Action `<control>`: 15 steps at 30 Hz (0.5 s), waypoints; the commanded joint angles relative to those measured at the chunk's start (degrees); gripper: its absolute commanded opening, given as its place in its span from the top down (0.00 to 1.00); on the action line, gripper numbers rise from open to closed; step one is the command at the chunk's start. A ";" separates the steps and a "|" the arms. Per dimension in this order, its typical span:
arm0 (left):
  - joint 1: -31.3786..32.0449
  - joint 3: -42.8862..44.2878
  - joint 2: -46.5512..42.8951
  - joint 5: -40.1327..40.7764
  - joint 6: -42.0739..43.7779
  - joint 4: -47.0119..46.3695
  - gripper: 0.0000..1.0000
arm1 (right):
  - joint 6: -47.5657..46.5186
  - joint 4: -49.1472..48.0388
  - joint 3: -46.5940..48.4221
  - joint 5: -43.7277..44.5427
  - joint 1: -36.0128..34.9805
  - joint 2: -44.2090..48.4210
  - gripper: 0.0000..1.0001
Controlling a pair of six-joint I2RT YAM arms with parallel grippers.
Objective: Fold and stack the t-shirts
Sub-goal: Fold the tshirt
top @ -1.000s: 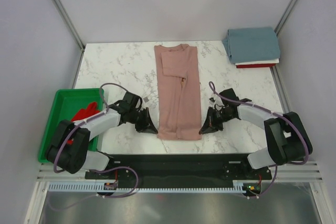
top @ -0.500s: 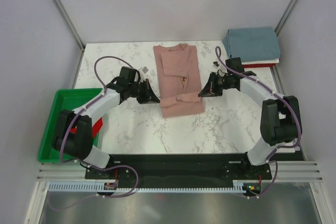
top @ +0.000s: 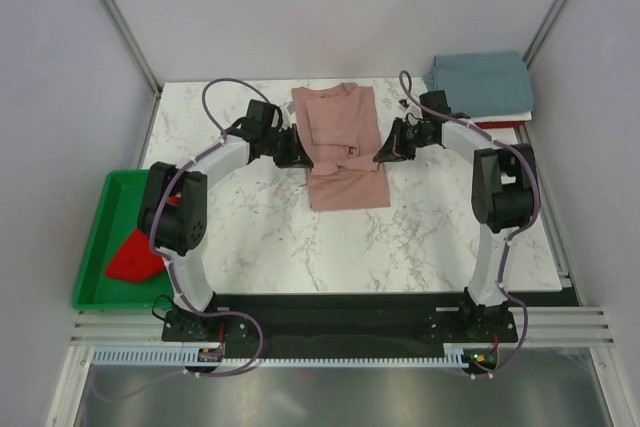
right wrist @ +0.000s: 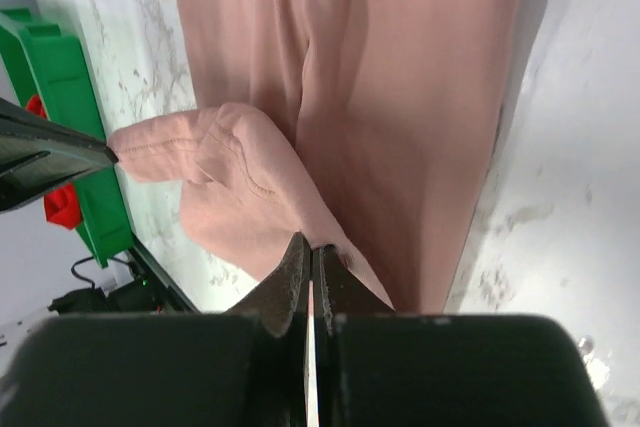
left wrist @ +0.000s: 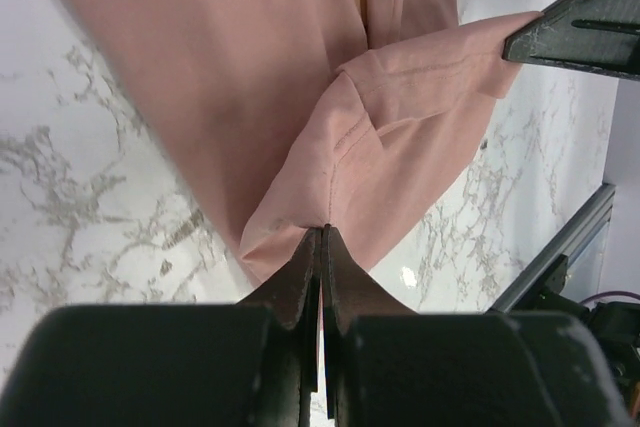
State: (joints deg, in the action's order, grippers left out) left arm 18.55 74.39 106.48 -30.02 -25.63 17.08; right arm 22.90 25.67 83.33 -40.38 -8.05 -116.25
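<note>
The dusty-pink t-shirt (top: 340,142) lies on the marble table, folded into a narrow strip, its near hem doubled back over the middle. My left gripper (top: 297,154) is shut on the hem's left corner (left wrist: 300,232). My right gripper (top: 382,153) is shut on the hem's right corner (right wrist: 330,247). Both hold the hem just above the cloth. A folded grey-blue t-shirt (top: 482,85) lies at the far right on a stack whose red (top: 490,125) and white edges show. A red t-shirt (top: 135,252) lies in the green tray.
The green tray (top: 100,232) sits at the table's left edge, partly behind the left arm. The stack sits at the far right corner beside a frame post. Metal posts stand at the back corners. Bare marble (top: 400,237) lies in front of the shirt.
Both grippers have carried the pink shirt's near hem from the table's front toward the back, doubling the shirt over itself. The arms now reach far across the table.
</note>
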 commanded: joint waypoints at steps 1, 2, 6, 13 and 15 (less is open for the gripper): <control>-0.26 5.06 3.47 1.89 4.44 -1.61 0.98 | -1.54 -1.94 6.66 0.30 0.49 -3.98 1.00; -0.26 6.80 4.35 2.68 4.88 -1.35 0.98 | -1.54 -2.11 7.80 0.56 0.58 -4.95 1.00; -0.18 11.03 8.13 7.51 6.99 -0.12 0.87 | -0.84 -2.73 13.60 1.97 0.50 -9.95 0.86; -0.18 8.52 -0.09 21.23 3.75 6.20 0.52 | -2.33 -2.91 12.39 -1.80 4.17 -5.58 0.61; -0.09 4.64 -3.54 18.79 0.34 6.65 0.38 | -2.33 -2.30 9.15 -3.99 5.76 -2.16 0.57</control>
State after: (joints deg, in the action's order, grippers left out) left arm 18.44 82.46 111.53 -14.70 -21.58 20.82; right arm 22.02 24.08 94.65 -40.56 -5.37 -125.75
